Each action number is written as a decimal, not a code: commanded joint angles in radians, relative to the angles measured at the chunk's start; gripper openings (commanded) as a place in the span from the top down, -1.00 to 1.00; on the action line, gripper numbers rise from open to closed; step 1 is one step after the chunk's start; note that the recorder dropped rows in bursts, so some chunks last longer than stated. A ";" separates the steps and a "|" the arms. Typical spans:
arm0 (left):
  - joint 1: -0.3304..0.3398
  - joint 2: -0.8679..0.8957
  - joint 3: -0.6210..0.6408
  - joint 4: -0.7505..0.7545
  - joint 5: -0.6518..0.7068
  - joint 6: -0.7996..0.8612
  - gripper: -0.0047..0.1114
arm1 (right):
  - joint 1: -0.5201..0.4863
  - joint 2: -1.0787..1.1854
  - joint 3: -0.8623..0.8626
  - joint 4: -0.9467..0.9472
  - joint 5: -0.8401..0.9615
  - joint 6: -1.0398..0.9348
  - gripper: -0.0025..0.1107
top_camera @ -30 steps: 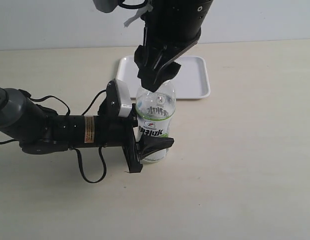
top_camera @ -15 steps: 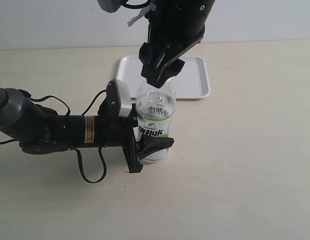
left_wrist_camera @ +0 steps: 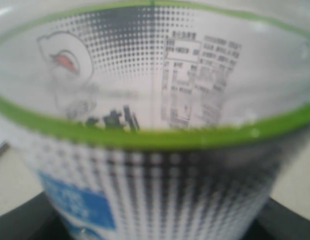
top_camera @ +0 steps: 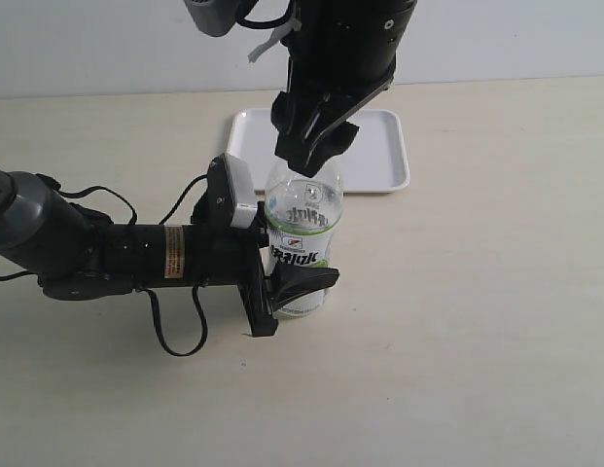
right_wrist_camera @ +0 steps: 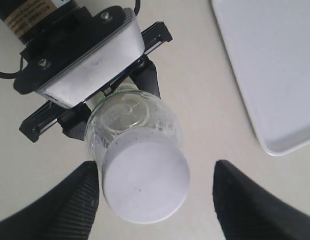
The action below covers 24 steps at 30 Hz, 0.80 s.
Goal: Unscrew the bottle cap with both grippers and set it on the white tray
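Right hand [right_wrist_camera: 157,197] first: it's spread wide and holding nothing, with its two dark fingers [right_wrist_camera: 60,205] flanking the bottle cap [right_wrist_camera: 146,187]. One finger sits just beside the cap's edge and the other stands clear with desk showing between. No contact that I can make out.

The cap lies straight under that hand, on the neck of the bottle [top_camera: 303,219], and the bottle stands upright, so its long axis points up into the open fingers. In the exterior view the right hand [top_camera: 309,156] hides the cap completely.

Lower down, the left hand [top_camera: 300,289] reaches in level on its arm and is clamped on the bottle's lower body, label facing out. Its wrist view is filled with blurred label.

The right hand is plainly the nearer one to the cap, and my read is that the coming move hinges on it closing squarely round the ribbed side.

The white tray [top_camera: 379,161] lies on the desk [top_camera: 477,321] just beyond the bottle, bare.

Count: two hands, one bottle, one cap still screwed on, one tray.
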 commanded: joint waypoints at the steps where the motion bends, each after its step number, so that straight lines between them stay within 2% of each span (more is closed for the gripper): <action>1: -0.005 -0.007 0.003 0.010 0.022 0.008 0.92 | 0.002 0.001 0.002 -0.009 -0.006 -0.001 -0.13; 7: -0.005 -0.007 0.003 0.010 0.022 0.008 0.92 | 0.002 0.001 0.002 -0.009 -0.006 -0.001 0.02; 15: -0.005 -0.007 0.003 0.010 0.022 0.008 0.92 | 0.002 0.001 0.002 -0.009 -0.006 -0.001 0.11; 24: -0.005 -0.007 0.003 0.010 0.022 0.008 0.92 | 0.002 0.001 0.002 0.016 -0.006 -0.001 -0.05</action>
